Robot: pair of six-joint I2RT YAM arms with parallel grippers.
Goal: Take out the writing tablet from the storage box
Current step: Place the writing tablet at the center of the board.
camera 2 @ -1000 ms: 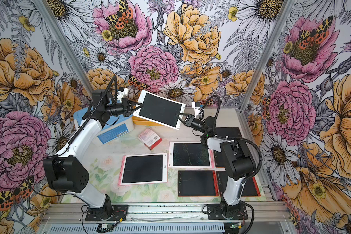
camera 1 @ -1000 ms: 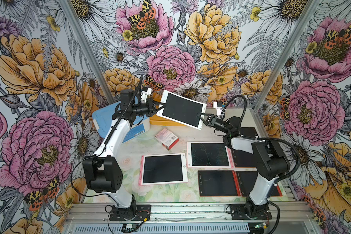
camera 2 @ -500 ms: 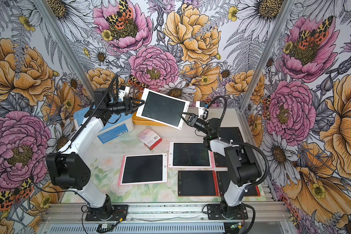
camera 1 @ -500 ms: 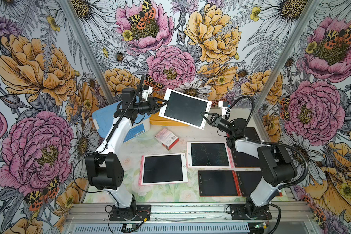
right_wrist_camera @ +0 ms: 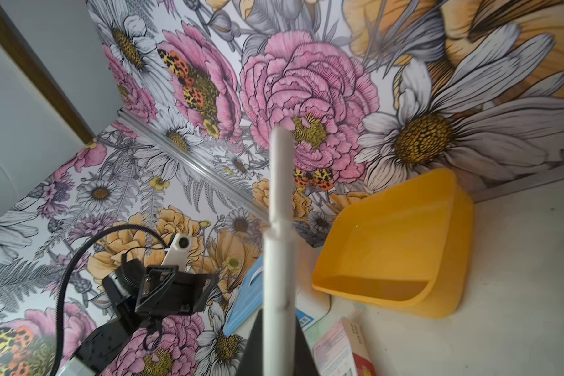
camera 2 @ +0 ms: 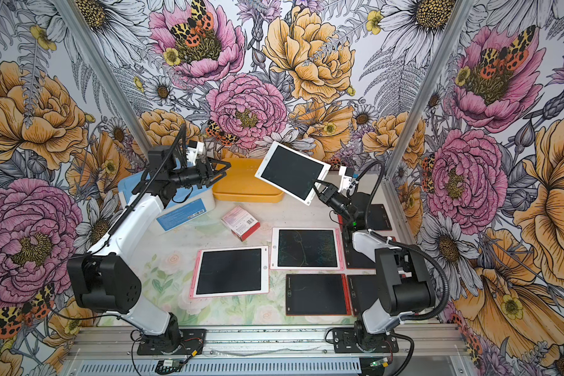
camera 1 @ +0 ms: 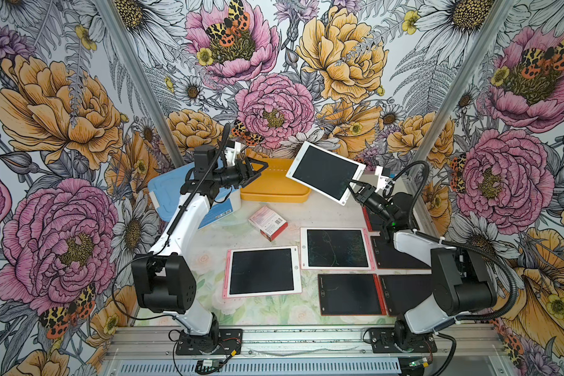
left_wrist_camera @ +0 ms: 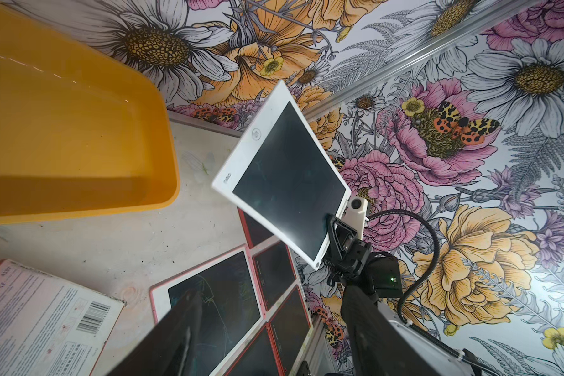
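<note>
In both top views the white-framed writing tablet (camera 1: pixel 326 172) (camera 2: pixel 292 174) hangs tilted in the air, just right of the storage box. My right gripper (camera 1: pixel 352 188) (camera 2: pixel 316 188) is shut on its lower right corner. In the right wrist view the tablet (right_wrist_camera: pixel 279 211) shows edge-on between my right gripper's (right_wrist_camera: pixel 279 341) jaws. The yellow-orange storage box (camera 1: pixel 274 198) (left_wrist_camera: pixel 163 201) (right_wrist_camera: pixel 388 244) rests at the back of the table with nothing showing inside. My left gripper (camera 1: pixel 262 170) (camera 2: pixel 223 169) (left_wrist_camera: pixel 274 351) hovers open over the box's left end, apart from the tablet (left_wrist_camera: pixel 287 182).
A translucent box with a blue lid (camera 1: pixel 166 192) stands left of the storage box, under my left arm. A red-and-white carton (camera 1: pixel 267 223) lies mid-table. Several other tablets (camera 1: pixel 262 271) (camera 1: pixel 336 249) (camera 1: pixel 350 294) lie flat on the front and right of the table.
My left gripper has opened, let go of the tablet's left edge and stayed near the box. My right gripper has carried the tablet to the right, off the box.
</note>
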